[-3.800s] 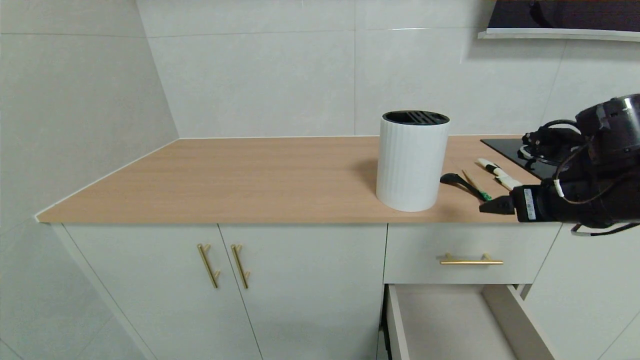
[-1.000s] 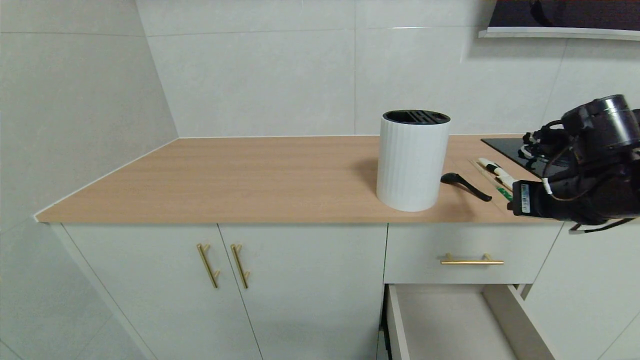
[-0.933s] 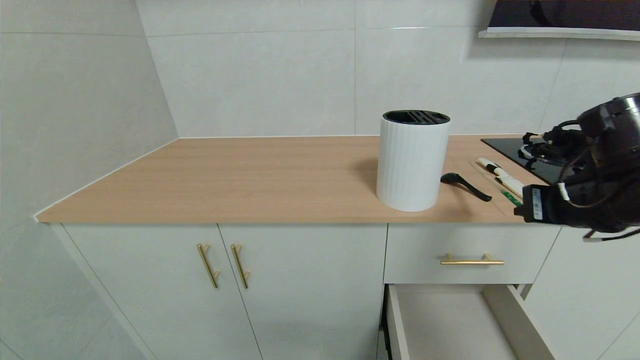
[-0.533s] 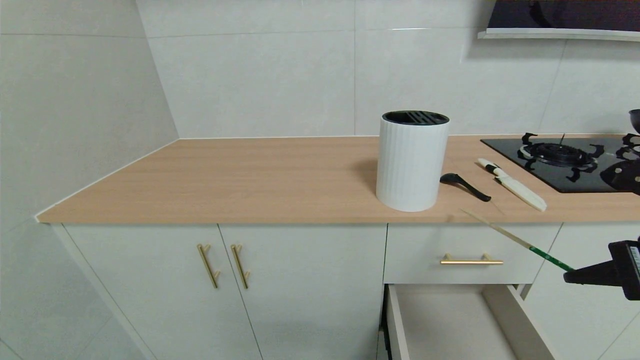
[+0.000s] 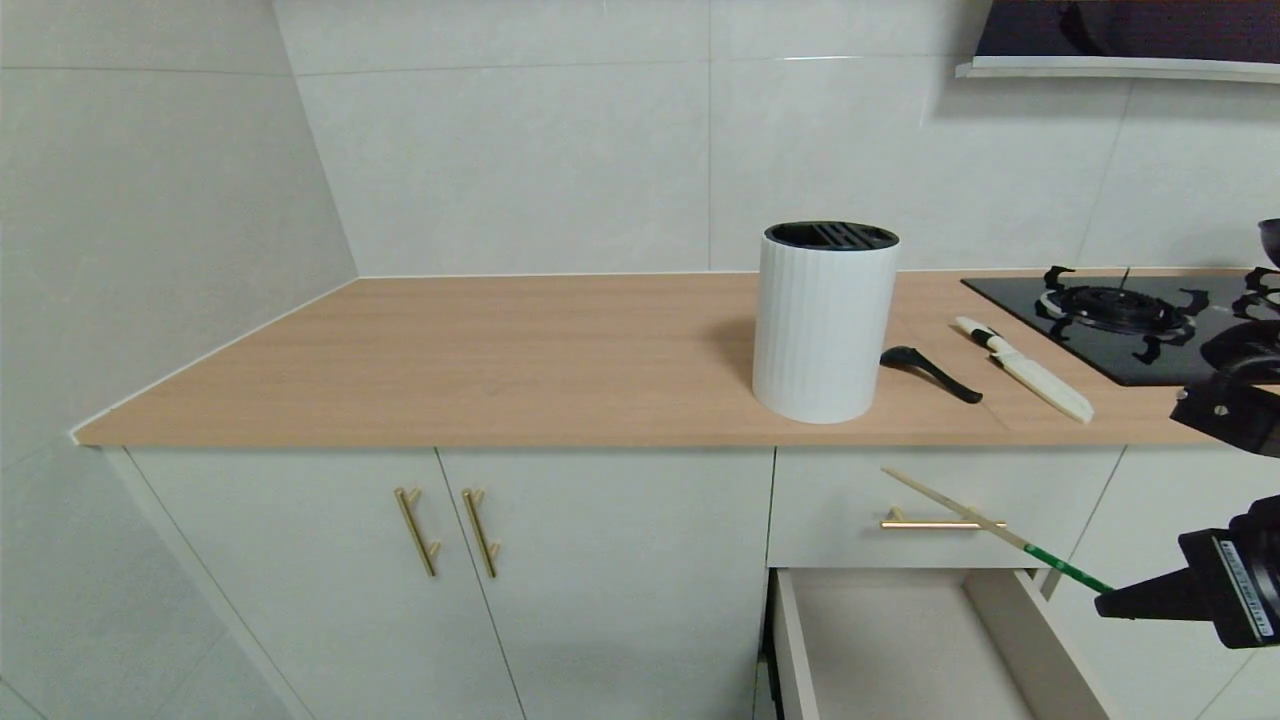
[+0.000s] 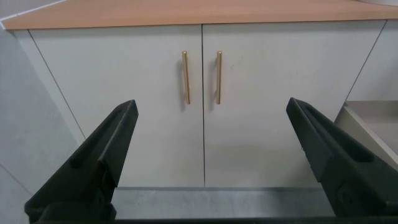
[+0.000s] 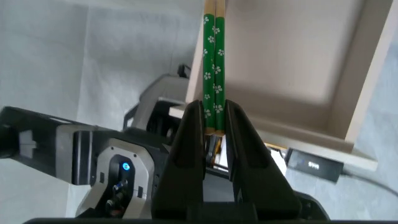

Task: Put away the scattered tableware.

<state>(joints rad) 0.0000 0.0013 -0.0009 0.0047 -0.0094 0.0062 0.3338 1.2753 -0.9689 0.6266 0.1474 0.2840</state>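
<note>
Down and a little inward since half a second ago: the right claw (image 5: 1105, 606) has dropped from worktop-edge height, taking the chopsticks (image 5: 990, 530) with it.

It sits at about 4 o'clock in my head view, clamped tight on the chopsticks' green ends. The sticks run out from the tips toward 10 o'clock, in the air above the open drawer (image 5: 787, 640), crossing in front of the brass handle (image 5: 942, 521) of the shut drawer above it.

From the head camera they read as one thin line. The wrist camera shows the right claw (image 7: 214, 121) pinching two chopsticks (image 7: 214, 62) side by side, with flower print on the green, over the open drawer (image 7: 367, 81).

The left claw (image 6: 211, 109) is spread wide, holding nothing, facing the double cabinet doors (image 6: 202, 124).

Farther back, on the worktop (image 5: 500, 360), stands the white ribbed holder (image 5: 822, 325). At its 3 o'clock, just beside it, lies the black spoon (image 5: 930, 373), then the knife (image 5: 1025, 370), then the hob (image 5: 1120, 320).
</note>
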